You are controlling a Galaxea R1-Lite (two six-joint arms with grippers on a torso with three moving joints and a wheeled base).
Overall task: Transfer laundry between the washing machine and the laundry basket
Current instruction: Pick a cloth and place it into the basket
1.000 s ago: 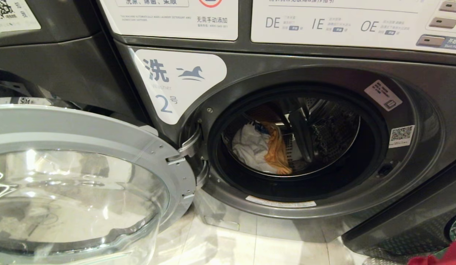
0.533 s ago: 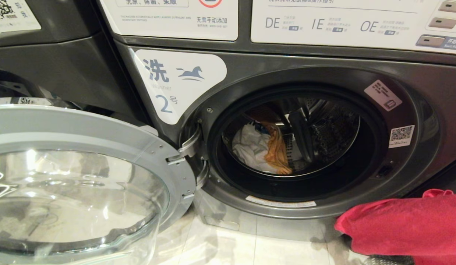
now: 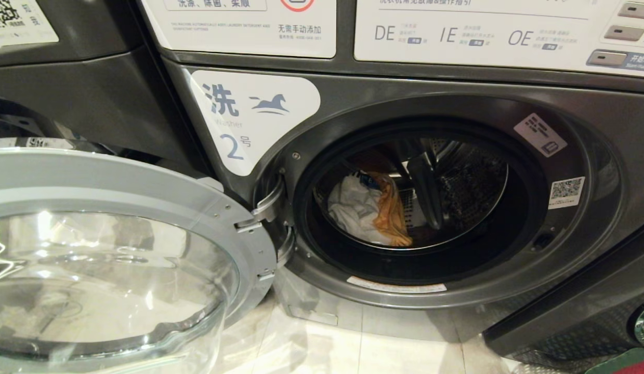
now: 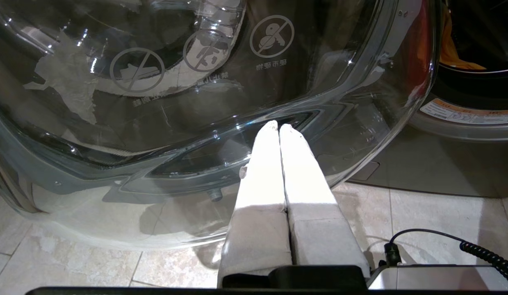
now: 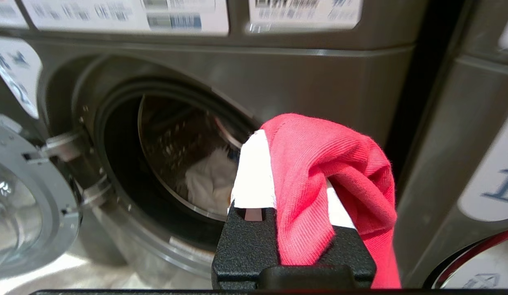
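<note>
Your right gripper (image 5: 295, 164), clenched on the red cloth (image 5: 319, 164), has swung back out of head view, short of the drum (image 3: 405, 192).

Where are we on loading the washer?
Done: door open; white garment and orange garment lie in the drum. In hand: right gripper shut on red garment, facing the opening. Left: drop it in. Left gripper parked, shut.

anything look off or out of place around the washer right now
Nothing stands out. The washer door hangs wide open, white and orange laundry sits in the drum, and the right end effector is shut on a red garment that drapes over it. No spill or damage shows.
</note>
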